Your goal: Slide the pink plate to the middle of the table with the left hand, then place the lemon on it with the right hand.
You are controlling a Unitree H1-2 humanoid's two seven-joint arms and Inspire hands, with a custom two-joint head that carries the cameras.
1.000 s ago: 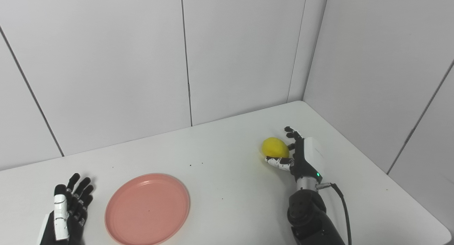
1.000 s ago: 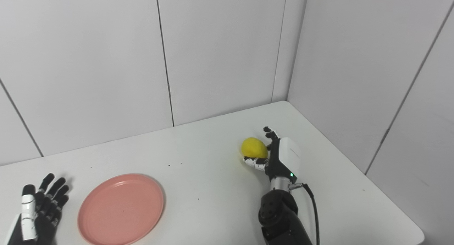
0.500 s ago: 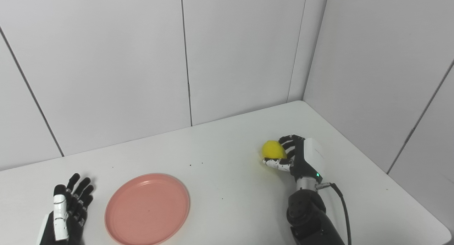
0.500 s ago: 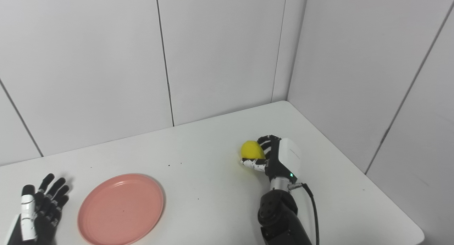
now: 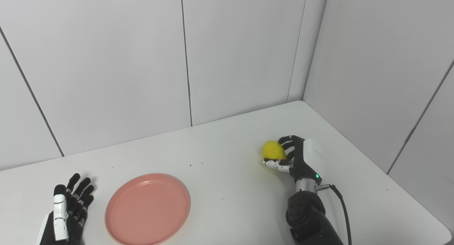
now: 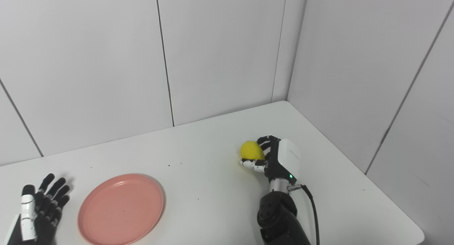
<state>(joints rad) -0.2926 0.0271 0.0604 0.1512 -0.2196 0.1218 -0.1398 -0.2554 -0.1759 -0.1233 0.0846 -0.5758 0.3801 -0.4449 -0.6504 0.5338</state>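
The pink plate (image 5: 148,208) lies flat on the white table, left of centre near the front edge. A yellow lemon (image 5: 273,150) sits toward the right side of the table, with my right hand (image 5: 297,157) shut on it: fingers curl over its far side and the thumb lies under its near side. My left hand (image 5: 67,211) rests open at the front left, fingers spread, a short gap left of the plate and not touching it.
The white table (image 5: 227,167) fits into a corner of white wall panels, with its right edge slanting toward the front. A black cable (image 5: 342,209) trails from my right wrist. A few small dark specks dot the tabletop.
My right hand's fingers have curled from spread open to closed around the lemon, and the hand has stayed in about the same place. Plate and left hand have not moved.
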